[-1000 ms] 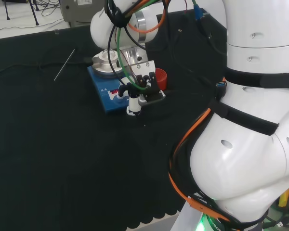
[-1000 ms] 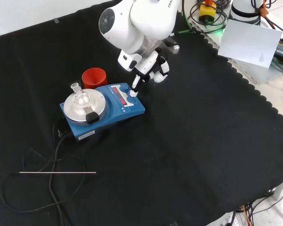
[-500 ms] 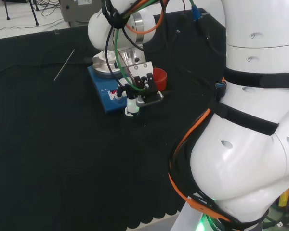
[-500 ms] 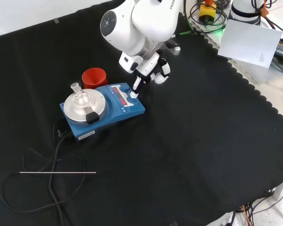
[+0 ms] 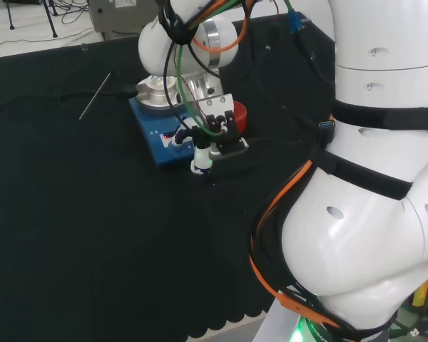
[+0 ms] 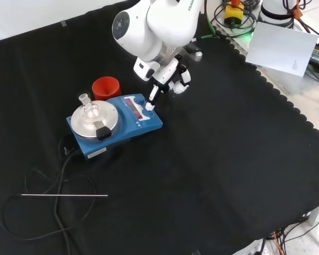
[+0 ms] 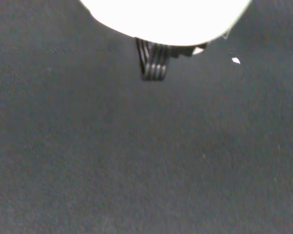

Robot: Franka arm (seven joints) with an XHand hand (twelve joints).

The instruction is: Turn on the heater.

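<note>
1. Front view: the heater (image 6: 115,126) is seen from above near the middle left of the black cloth (image 6: 218,159), a blue box with a round silver plate, a small clear flask (image 6: 90,110) on the plate and a red-lit panel on its right part. A red ribbed ring (image 6: 106,87) is placed just behind it. A thin metal rod (image 6: 64,195) and a looped black cable (image 6: 61,175) are seen lower left.
2. Head view: the heater (image 5: 159,135) is partly covered by the arm's white link (image 5: 189,43) and cables; the red ring (image 5: 238,115) is shown to its right, the rod (image 5: 95,95) farther off at left.
3. Hand (image 6: 173,74): one finger (image 6: 151,95) is extended down onto the heater's front right corner by a blue knob (image 6: 148,108); the rest are curled in. Nothing is grasped. Actual contact cannot be confirmed.
4. Wrist view: blurred white hand (image 7: 166,19), a dark ribbed part and plain cloth (image 7: 136,161) are shown.
</note>
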